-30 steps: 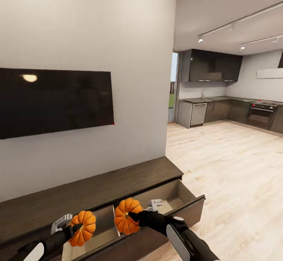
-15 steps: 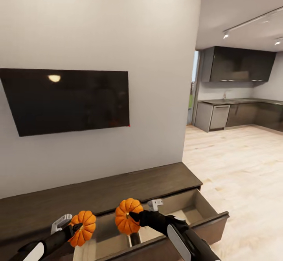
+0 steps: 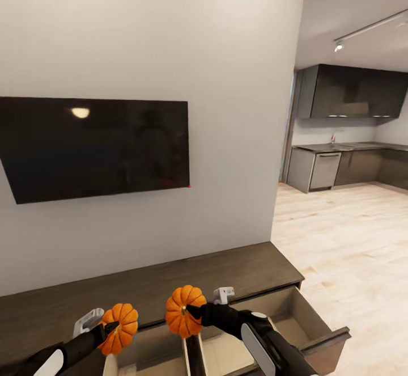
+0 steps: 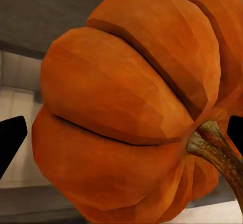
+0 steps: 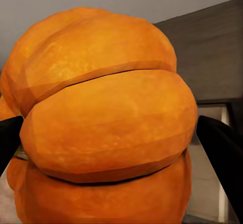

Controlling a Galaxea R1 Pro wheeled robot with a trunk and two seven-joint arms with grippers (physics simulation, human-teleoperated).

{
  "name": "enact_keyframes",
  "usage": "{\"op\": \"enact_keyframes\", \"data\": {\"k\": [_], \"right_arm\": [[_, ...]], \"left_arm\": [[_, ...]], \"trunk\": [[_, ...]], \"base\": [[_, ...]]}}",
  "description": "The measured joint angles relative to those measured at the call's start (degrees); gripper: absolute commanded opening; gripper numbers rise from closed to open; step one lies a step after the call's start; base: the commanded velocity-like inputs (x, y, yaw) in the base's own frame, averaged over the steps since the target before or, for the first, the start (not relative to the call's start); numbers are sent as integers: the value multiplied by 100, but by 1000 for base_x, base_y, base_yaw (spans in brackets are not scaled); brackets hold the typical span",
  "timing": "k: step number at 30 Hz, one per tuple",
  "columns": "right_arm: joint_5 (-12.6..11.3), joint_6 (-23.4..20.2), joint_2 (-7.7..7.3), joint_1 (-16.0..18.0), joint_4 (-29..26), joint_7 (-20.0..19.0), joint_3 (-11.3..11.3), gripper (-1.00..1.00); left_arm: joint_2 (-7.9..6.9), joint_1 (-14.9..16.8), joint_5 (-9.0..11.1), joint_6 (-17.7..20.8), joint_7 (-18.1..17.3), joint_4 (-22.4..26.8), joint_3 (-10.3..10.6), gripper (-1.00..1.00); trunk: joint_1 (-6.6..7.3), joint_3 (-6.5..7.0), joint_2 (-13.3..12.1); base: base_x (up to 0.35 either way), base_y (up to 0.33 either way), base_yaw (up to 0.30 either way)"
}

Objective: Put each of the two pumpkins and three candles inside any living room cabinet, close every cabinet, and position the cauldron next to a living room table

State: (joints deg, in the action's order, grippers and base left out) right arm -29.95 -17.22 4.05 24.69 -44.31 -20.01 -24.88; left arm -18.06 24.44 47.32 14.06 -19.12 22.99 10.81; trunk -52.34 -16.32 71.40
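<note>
**Two pumpkins held above the open cabinet**

Each gripper is clamped on one pumpkin. The left gripper [image 3: 113, 326] holds the left pumpkin [image 3: 119, 328] over the cabinet's [image 3: 170, 285] left open drawer [image 3: 150, 356]; the right gripper [image 3: 190, 311] holds the right pumpkin [image 3: 182, 311] above the divider between the two drawers. In the wrist views each pumpkin [image 4: 136, 107] [image 5: 101, 122] sits between dark fingers [image 4: 10, 138] [image 5: 223, 153] pressed to its sides. The right drawer [image 3: 294, 330] stands pulled out, showing its pale inside. The cabinet's dark wood top runs along a grey wall bearing a black television [image 3: 93, 146]. To the right, pale plank floor [image 3: 345, 240] leads to a kitchen [image 3: 351, 132] with dark cupboards. Compared with a second ago, the view has turned right-to-left across the room: television and cabinet sit further right, and less kitchen shows. Both pumpkins keep their places in the grippers.
</note>
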Motion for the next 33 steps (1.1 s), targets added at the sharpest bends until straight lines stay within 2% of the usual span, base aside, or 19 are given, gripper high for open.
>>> {"op": "enact_keyframes", "data": {"k": [23,33], "right_arm": [[-9,-2,1,3,-2,-7,2,-100],[5,-2,5,3,-3,-9,1,-100]], "left_arm": [[0,-3,-3,0,-1,2,-1,-100],[0,-2,2,0,-4,1,-2,-100]], "trunk": [[-2,0,0],[0,0,0]], "base": [[34,-73,81],[140,-40,42]]}}
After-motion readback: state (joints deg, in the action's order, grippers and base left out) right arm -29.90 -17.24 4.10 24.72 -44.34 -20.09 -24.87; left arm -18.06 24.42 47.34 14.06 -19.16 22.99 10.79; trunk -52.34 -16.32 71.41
